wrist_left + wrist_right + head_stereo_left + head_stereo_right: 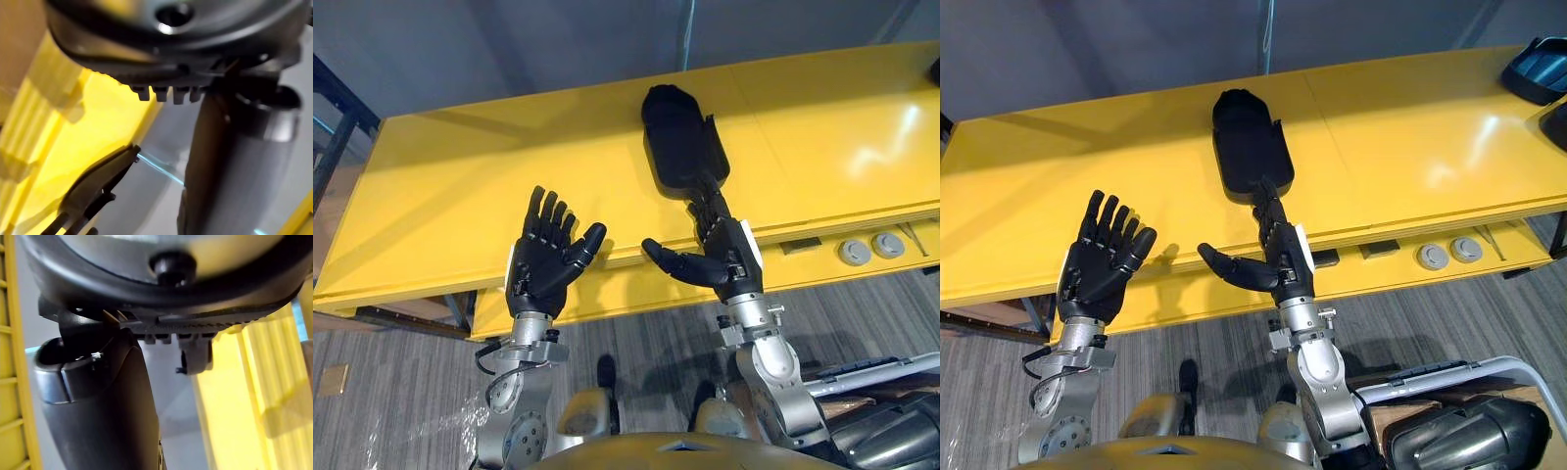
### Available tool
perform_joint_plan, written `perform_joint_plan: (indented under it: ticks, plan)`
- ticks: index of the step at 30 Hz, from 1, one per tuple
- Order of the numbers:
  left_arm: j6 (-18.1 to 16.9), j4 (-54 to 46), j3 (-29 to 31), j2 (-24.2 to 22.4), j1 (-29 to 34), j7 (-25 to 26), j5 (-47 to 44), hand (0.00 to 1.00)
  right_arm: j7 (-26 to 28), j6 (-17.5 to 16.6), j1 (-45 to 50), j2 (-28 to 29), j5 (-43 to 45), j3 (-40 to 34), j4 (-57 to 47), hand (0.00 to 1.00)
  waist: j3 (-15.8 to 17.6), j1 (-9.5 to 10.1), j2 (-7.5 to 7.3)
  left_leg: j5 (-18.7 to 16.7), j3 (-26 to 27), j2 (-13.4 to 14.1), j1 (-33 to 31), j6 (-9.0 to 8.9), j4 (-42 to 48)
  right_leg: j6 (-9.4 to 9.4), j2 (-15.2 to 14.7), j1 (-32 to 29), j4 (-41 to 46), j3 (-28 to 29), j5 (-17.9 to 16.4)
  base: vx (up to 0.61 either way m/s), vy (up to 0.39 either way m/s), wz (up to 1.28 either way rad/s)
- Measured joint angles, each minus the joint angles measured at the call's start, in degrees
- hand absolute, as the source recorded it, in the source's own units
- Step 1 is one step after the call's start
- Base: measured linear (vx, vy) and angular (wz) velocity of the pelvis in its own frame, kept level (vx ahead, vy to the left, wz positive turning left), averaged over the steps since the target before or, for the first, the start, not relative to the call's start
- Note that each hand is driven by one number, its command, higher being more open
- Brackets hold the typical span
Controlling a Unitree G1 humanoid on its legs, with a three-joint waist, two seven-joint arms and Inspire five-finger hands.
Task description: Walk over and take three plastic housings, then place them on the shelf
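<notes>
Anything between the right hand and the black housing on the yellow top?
Nothing visible. The right hand, open, points its fingers straight at the near end of the black housing; only bare yellow top lies on either side.

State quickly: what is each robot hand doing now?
Left hand: open, holding nothing.
Right hand: open, reaching toward the black housing, gripping nothing.

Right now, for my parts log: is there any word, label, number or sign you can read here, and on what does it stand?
None can be read.
The black housing and the yellow shelf bear no print that shows.
The two grey discs on the lower level and the dark tags on the shelf's front edge are too small to read.
</notes>
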Motion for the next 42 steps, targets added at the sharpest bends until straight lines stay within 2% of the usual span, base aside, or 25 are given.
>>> perform_joint_plan:
  ticks: [5, 9, 14, 18, 21, 23, 26, 28, 31, 35, 38, 40, 41, 42]
  plan:
    - [0.5, -1.0, 0.3, -0.2, -0.8, -2.3, 0.0, 1.0, -0.2, -0.1, 2.1, 2.1, 1.9, -4.0, -2.7, 1.0, -3.2, -0.41, -1.46, -0.2, 2.3, 0.0, 2.8, -0.16, -1.9, 0.13, 0.2, 1.6, -2.0, 1.6, 0.4, 0.05, 0.002, -0.2]
    - [2.4, -1.0, 0.1, -0.3, -2.1, -3.0, -0.1, 1.0, -0.6, -0.1, 4.6, 2.2, 2.8, -6.0, -4.3, 1.0, -4.0, -0.6, -2.06, -0.2, 4.8, 0.2, 5.2, -0.17, -4.0, 0.21, 0.3, 1.7, -2.3, 3.8, 0.7, 0.01, 0.009, -0.33]
    - [3.9, -1.0, -1.5, -0.1, -2.5, -4.7, -0.4, 1.0, -3.8, 0.0, 9.6, 3.9, 0.8, -10.0, -6.5, 1.0, -5.3, -2.59, -2.41, -0.4, 10.3, 0.4, 7.7, -0.15, -6.2, 0.54, 0.6, 0.3, -3.8, 8.9, 1.9, 0.0, 0.032, -0.55]
    - [4.7, -0.4, -4.5, 0.7, -4.6, -4.6, -0.5, 1.0, -8.7, 1.2, 14.7, 5.6, 0.5, -16.0, -7.3, 1.0, -5.8, -5.56, -2.99, -2.2, 19.2, 0.8, 10.2, -0.5, -6.2, 0.85, 1.6, -1.7, -4.9, 17.6, 4.0, 0.01, 0.045, -1.0]
    - [4.7, 1.5, -7.4, 0.6, -7.2, -3.3, -0.5, 1.0, -10.7, 1.4, 17.7, 5.9, 0.4, -19.9, -7.1, 1.0, -6.1, -7.8, -3.15, -3.6, 23.9, 1.0, 12.5, -1.0, -6.2, 1.39, 2.3, -1.7, -6.1, 22.3, 5.1, 0.02, 0.036, -1.01]
    - [4.8, 3.2, -10.9, 0.5, -9.6, -1.8, -0.5, 1.0, -13.9, 1.4, 20.7, 6.6, -0.4, -24.1, -6.6, 1.0, -6.5, -10.46, -3.24, -5.1, 27.5, 1.0, 14.4, -1.68, -6.3, 1.69, 2.4, -1.5, -6.4, 25.4, 5.2, 0.02, 0.032, -0.75]
    - [5.6, 3.8, -14.0, -0.1, -10.9, -0.7, -0.2, 1.0, -18.7, 1.4, 24.9, 8.8, -1.8, -26.9, -6.5, 1.0, -7.6, -12.13, -3.44, -6.7, 30.4, 1.6, 15.8, -2.06, -5.8, 1.81, 3.3, -1.5, -6.5, 27.8, 5.3, 0.03, -0.016, -0.53]
    - [6.7, 3.9, -14.9, -0.5, -10.9, 0.6, 0.0, 1.0, -19.7, 1.4, 26.6, 10.3, -1.7, -26.4, -6.5, 1.0, -8.2, -12.27, -3.57, -7.2, 31.6, 2.3, 16.4, -2.62, -5.5, 1.82, 4.1, -1.3, -6.4, 28.3, 5.3, 0.02, -0.053, -0.29]
    - [7.8, 3.9, -15.3, -1.5, -10.9, 2.4, 0.0, 1.0, -20.1, 1.4, 27.6, 11.0, -1.8, -23.9, -6.6, 1.0, -9.1, -12.25, -3.64, -7.3, 31.5, 3.0, 16.2, -2.89, -5.0, 1.84, 4.5, -1.3, -6.4, 27.9, 5.2, 0.01, -0.074, 0.02]
    - [10.3, 3.9, -15.5, -2.0, -10.8, 3.0, -1.4, 1.0, -20.6, 2.0, 26.1, 11.0, -2.0, -17.8, -6.6, 1.0, -9.4, -10.95, -3.25, -7.4, 27.8, 4.0, 14.1, -3.0, -3.4, 2.08, 4.4, -1.3, -5.5, 24.3, 4.2, 0.0, -0.063, 0.41]
    - [11.5, 3.9, -15.4, -1.9, -9.9, 2.8, -2.4, 1.0, -21.7, 3.2, 23.9, 10.9, -3.2, -16.3, -6.6, 1.0, -9.9, -9.19, -2.64, -6.9, 24.3, 4.7, 11.9, -2.96, -1.4, 1.55, 4.6, -1.2, -5.4, 21.5, 3.8, 0.02, -0.073, 0.5]
    - [11.5, 3.8, -14.3, -1.9, -8.2, 2.4, -2.9, 1.0, -21.7, 3.6, 22.0, 10.5, -3.7, -15.6, -6.6, 1.0, -9.8, -8.32, -2.62, -8.3, 22.1, 5.5, 9.6, -2.77, 3.1, 1.34, 5.1, -1.5, -5.3, 20.9, 3.7, 0.0, -0.065, 0.25]
    - [11.5, 3.8, -13.0, -1.8, -6.9, 2.1, -3.1, 1.0, -21.5, 4.1, 20.7, 10.1, -3.7, -15.1, -6.6, 1.0, -9.6, -7.27, -2.92, -10.1, 17.4, 6.4, 7.3, -1.86, 8.4, 0.66, 5.6, -1.7, -4.8, 21.2, 3.3, -0.04, -0.047, -0.23]
    - [11.4, 3.8, -11.5, -1.8, -5.3, 2.0, -3.7, 1.0, -20.7, 4.2, 19.3, 9.3, -3.5, -14.3, -6.6, 1.0, -9.6, -5.9, -2.95, -12.2, 9.8, 6.9, 4.6, -0.21, 14.2, -0.2, 6.4, -2.7, -3.2, 22.6, 2.8, -0.04, -0.039, -0.43]
